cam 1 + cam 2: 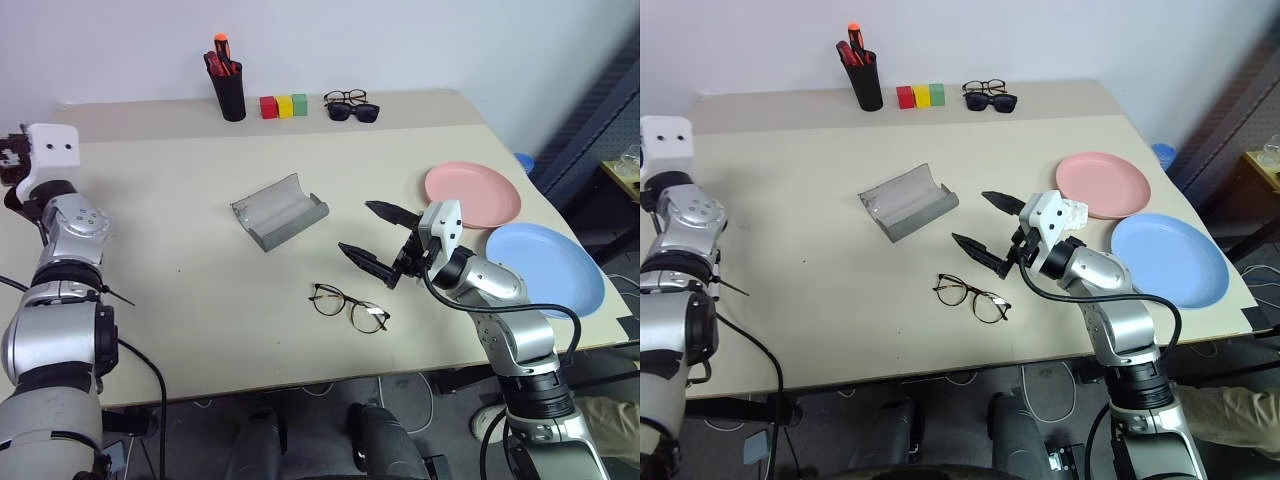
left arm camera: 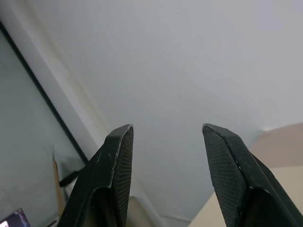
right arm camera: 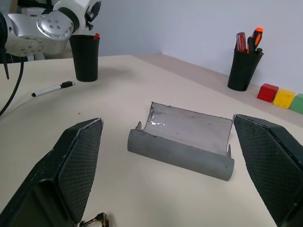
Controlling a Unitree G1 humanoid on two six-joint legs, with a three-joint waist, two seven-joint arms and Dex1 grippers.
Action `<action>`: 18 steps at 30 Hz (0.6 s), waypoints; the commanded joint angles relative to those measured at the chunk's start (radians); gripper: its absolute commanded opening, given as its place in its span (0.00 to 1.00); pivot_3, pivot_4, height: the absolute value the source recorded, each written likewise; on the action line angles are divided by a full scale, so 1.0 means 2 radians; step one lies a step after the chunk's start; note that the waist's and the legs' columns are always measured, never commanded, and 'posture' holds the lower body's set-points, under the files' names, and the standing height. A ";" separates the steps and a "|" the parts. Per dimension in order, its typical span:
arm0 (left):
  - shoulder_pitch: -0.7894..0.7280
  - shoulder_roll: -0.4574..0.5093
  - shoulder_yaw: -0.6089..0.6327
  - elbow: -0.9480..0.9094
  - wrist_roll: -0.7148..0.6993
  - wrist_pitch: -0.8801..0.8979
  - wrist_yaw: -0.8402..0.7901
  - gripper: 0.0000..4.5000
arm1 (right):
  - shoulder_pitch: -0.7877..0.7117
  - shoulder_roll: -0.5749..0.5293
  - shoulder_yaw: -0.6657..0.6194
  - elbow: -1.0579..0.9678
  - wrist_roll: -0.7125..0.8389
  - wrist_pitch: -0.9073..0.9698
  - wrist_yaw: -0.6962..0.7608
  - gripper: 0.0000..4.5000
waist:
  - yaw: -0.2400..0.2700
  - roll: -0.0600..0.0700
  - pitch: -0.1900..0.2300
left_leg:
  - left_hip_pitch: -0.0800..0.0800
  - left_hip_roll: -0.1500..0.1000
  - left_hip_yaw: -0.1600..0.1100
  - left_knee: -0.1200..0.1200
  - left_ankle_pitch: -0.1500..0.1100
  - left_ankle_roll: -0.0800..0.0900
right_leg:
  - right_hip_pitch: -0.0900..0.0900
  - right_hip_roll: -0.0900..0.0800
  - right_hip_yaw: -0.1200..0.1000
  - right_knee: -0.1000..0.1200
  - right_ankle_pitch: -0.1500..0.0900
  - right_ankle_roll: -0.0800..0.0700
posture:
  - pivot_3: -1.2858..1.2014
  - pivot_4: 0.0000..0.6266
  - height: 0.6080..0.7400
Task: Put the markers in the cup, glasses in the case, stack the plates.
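The grey case (image 1: 278, 210) lies open in the middle of the table. The wire-framed glasses (image 1: 348, 306) rest in front of it, near the table's front edge. My right gripper (image 1: 375, 240) hovers open and empty between case and plates. The pink plate (image 1: 472, 194) and the blue plate (image 1: 545, 268) lie side by side on the right, apart. In the right wrist view the dark cup (image 3: 85, 56) stands upright with a red tip (image 3: 96, 36) at its rim. A white marker with a black cap (image 3: 52, 89) lies on the table beside it. My left gripper (image 2: 165, 127) is open, empty, aimed at the wall.
A black pen holder (image 1: 229, 92) with red and orange markers stands at the back edge. Beside it sit red, yellow and green blocks (image 1: 284, 106), and further right two other pairs of glasses (image 1: 350, 106).
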 commanded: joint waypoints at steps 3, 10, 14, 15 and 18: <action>0.015 -0.033 0.073 -0.065 -0.116 -0.031 -0.162 0.51 | 0.005 -0.008 -0.017 -0.015 0.002 -0.013 -0.004 1.00 | 0.002 0.000 0.000 | 0.000 0.000 0.000 0.000 0.000 0.000 | 0.000 0.000 0.000 0.000 0.000 0.000 | 0.52 0.24 1.00; 0.179 -0.039 0.132 -0.374 -0.253 0.108 -0.322 0.51 | 0.026 -0.010 -0.033 -0.021 0.010 -0.012 -0.017 1.00 | -0.009 0.000 0.000 | 0.000 0.000 0.001 0.000 0.000 0.000 | 0.000 0.000 0.000 0.000 0.000 0.000 | 0.52 0.24 1.00; 0.243 -0.031 0.143 -0.504 -0.304 0.220 -0.373 0.51 | 0.018 -0.006 -0.030 -0.006 0.007 -0.015 -0.014 1.00 | -0.010 0.000 0.000 | 0.001 0.000 0.000 0.000 0.000 0.000 | 0.000 0.000 0.000 0.002 0.000 0.000 | 0.52 0.24 1.00; 0.261 -0.028 0.143 -0.539 -0.317 0.256 -0.385 0.51 | 0.015 -0.006 -0.030 -0.001 0.007 -0.016 -0.011 1.00 | -0.010 0.000 0.000 | 0.001 0.000 0.000 0.001 0.000 0.000 | 0.000 0.000 0.000 0.002 0.000 -0.001 | 0.52 0.24 1.00; 0.303 -0.023 0.157 -0.637 -0.368 0.381 -0.384 0.51 | 0.009 -0.015 -0.029 0.007 0.011 -0.018 0.008 1.00 | -0.010 0.000 0.000 | 0.002 0.000 0.000 0.001 0.000 0.000 | 0.001 -0.001 0.000 0.002 -0.001 -0.002 | 0.52 0.24 1.00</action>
